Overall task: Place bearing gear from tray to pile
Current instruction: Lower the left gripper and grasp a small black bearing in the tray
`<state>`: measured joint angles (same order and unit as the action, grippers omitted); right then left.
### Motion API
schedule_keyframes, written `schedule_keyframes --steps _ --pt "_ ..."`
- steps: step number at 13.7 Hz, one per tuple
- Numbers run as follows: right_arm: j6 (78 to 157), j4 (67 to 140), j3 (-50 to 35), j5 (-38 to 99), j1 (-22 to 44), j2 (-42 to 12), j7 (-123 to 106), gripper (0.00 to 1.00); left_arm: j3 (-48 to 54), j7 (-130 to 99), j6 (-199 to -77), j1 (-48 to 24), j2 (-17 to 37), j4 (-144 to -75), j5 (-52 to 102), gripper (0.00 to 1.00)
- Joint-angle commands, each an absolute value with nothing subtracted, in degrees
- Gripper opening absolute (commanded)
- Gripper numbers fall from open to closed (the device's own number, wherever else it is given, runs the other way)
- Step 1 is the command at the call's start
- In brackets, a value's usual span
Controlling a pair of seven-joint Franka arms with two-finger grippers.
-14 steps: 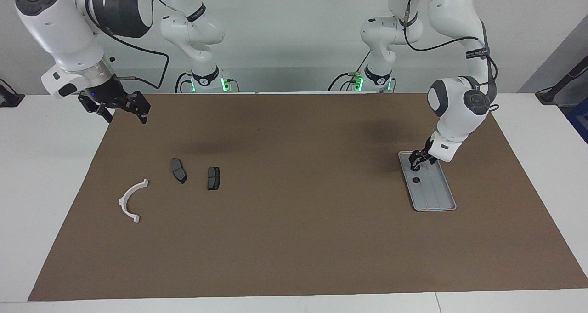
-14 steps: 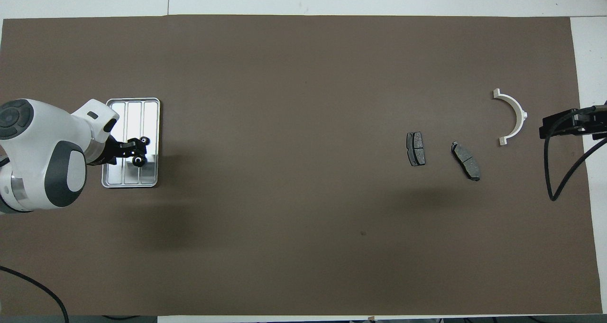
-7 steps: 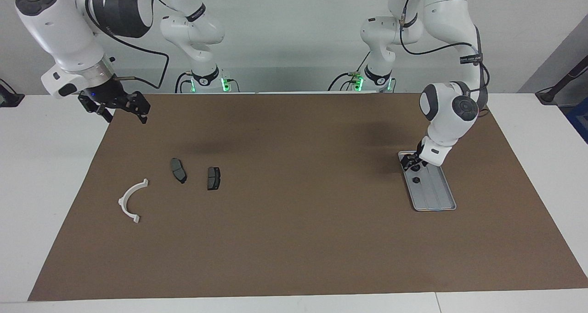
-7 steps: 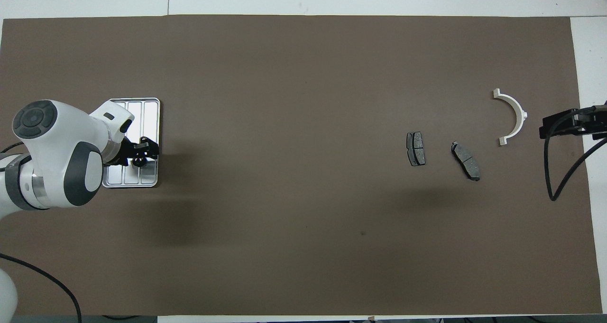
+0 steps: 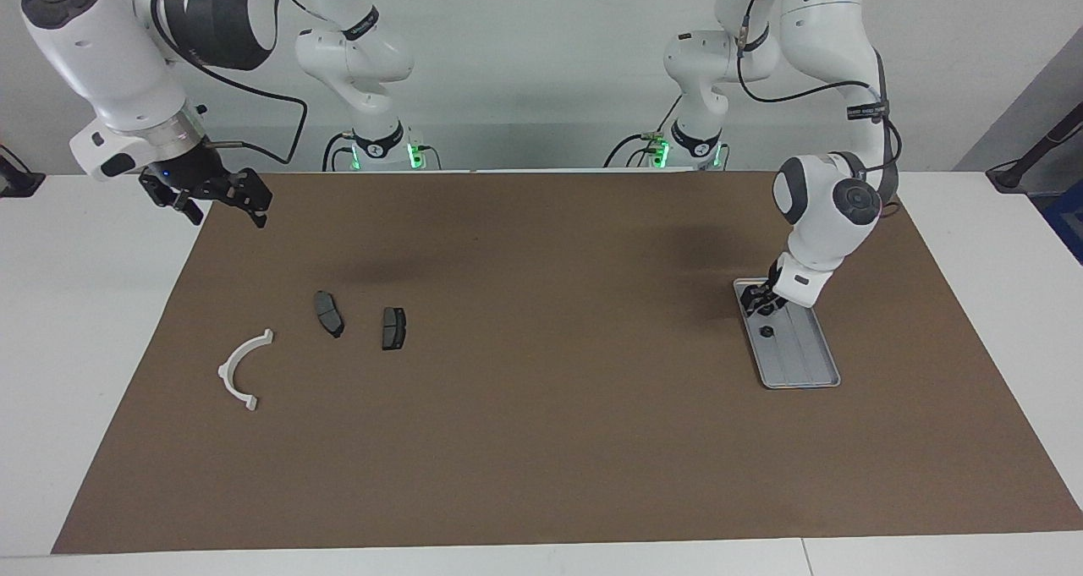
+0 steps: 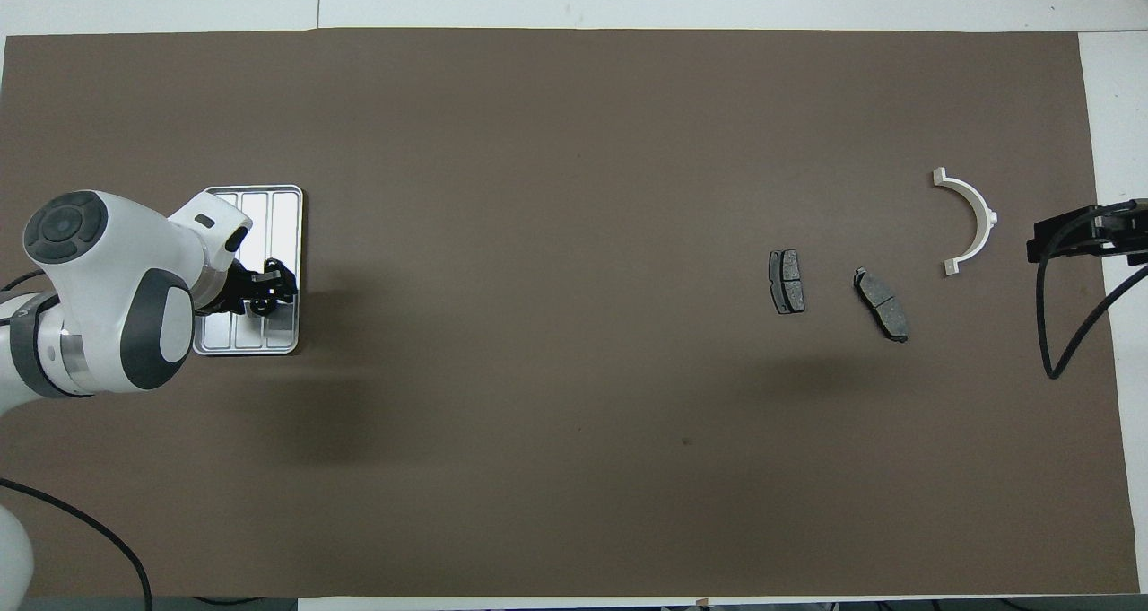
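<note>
We are at the pickup: our left gripper (image 5: 759, 302) hangs over the ridged metal tray (image 5: 808, 364), just at 12 o'clock of the small dark gear (image 5: 766, 331) lying in it. We cannot tell how its fingers stand. Next we must lower squarely onto that little round part. The right gripper (image 5: 222, 202) waits, fingers apart, above the tabletop (image 5: 541, 441).

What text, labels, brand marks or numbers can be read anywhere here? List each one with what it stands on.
None can be read.
Band on the left arm's cable: light lettering, too small to read.
Ring on the right arm's upper link: small lettering, too small to read.
Tray, white bracket, two dark plates: no markings visible.
</note>
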<state>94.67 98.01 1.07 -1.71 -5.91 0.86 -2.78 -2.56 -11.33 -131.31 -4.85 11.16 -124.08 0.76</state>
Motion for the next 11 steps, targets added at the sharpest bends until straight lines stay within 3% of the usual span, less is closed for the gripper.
schedule_keyframes --steps 1,4,6,11 --pt "96.2 99.2 0.4 -1.3 -7.0 1.6 -4.6 1.0 -2.8 -9.2 -132.8 -4.4 11.1 -125.2 0.1 0.73" --pt "96.2 99.2 0.4 -1.3 -7.0 1.6 -4.6 1.0 -2.8 -9.1 -133.3 -4.4 10.9 -126.3 0.1 0.73" --pt "96.1 99.2 0.4 -1.3 -7.0 1.6 -4.7 1.0 -2.8 -9.1 -133.4 -4.5 10.9 -126.5 0.1 0.65" --pt "96.2 99.2 0.4 -1.3 -6.5 1.6 -4.1 1.0 -2.8 -9.0 -133.4 -4.5 10.9 -126.5 0.1 0.08"
